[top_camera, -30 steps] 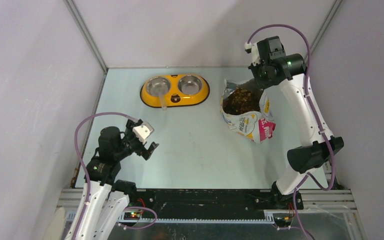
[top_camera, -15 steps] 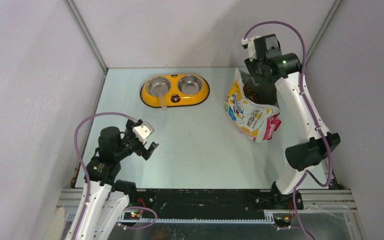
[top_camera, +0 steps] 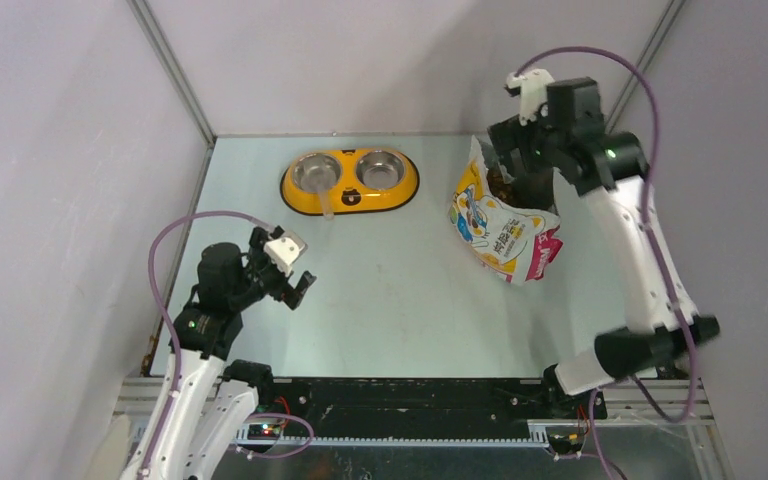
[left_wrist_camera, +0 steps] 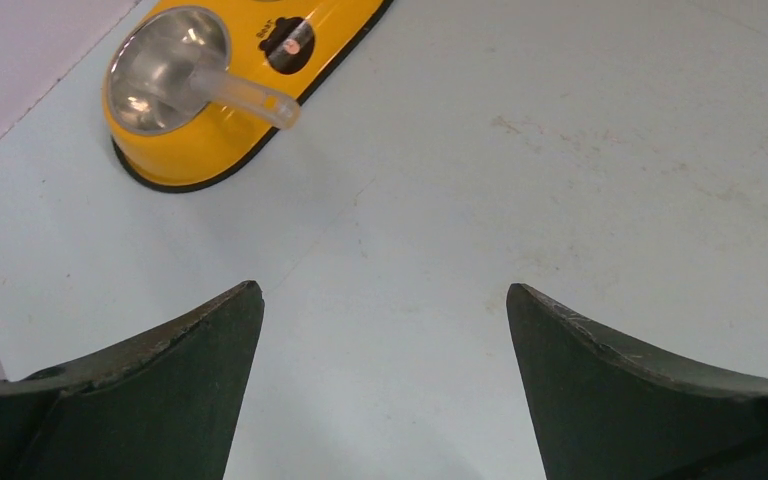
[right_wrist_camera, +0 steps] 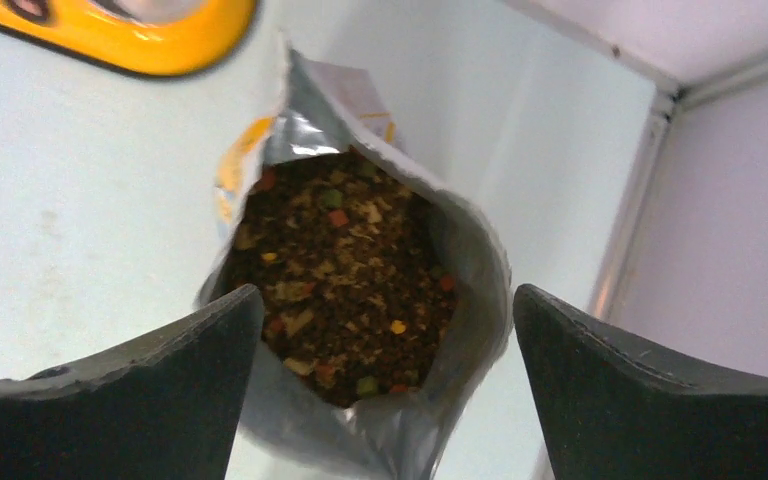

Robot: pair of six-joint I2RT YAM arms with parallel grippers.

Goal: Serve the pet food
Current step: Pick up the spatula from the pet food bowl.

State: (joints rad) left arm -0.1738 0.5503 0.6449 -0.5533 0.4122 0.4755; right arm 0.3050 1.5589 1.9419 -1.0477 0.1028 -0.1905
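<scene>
Pet food (right_wrist_camera: pixel 340 270) in the open bag (right_wrist_camera: pixel 480 270) just below the right tool (right_wrist_camera: pixel 385 292), its fingers wide apart

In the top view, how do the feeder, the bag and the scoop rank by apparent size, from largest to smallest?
1. The bag and the feeder: nearly alike. The bag stands up toward the camera, so I leave them unranked.
2. The scoop: clearly the smallest.

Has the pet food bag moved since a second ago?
Yes. The bag has risen upright; against the yellow feeder, its mouth has shifted toward the back wall.
</scene>
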